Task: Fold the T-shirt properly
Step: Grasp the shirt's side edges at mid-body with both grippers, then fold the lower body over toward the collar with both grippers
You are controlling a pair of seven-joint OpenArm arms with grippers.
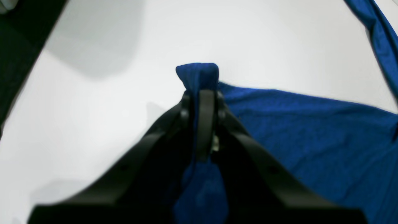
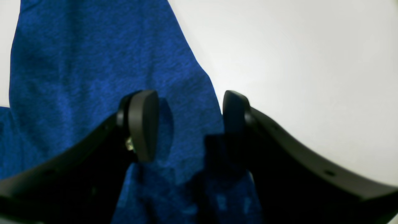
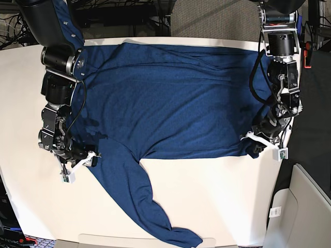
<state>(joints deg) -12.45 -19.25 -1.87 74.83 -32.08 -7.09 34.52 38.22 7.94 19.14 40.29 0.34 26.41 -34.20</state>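
The dark blue long-sleeved T-shirt (image 3: 176, 98) lies spread across the white table (image 3: 217, 196), with one sleeve (image 3: 139, 201) trailing toward the front edge. My left gripper (image 3: 252, 146) is at the shirt's right lower corner. In the left wrist view it (image 1: 202, 93) is shut on a bunched fold of the shirt (image 1: 295, 130). My right gripper (image 3: 93, 157) sits low at the shirt's left side where the sleeve starts. In the right wrist view it (image 2: 188, 121) is open, its fingers (image 2: 143, 124) straddling the edge of the fabric (image 2: 93, 62).
The table's right edge (image 3: 287, 155) is close behind the left gripper, with dark floor beyond. A white bin (image 3: 305, 206) stands at the lower right. Cables (image 3: 15, 31) lie behind the table's far left corner. Bare white tabletop (image 2: 311, 62) lies beside the right gripper.
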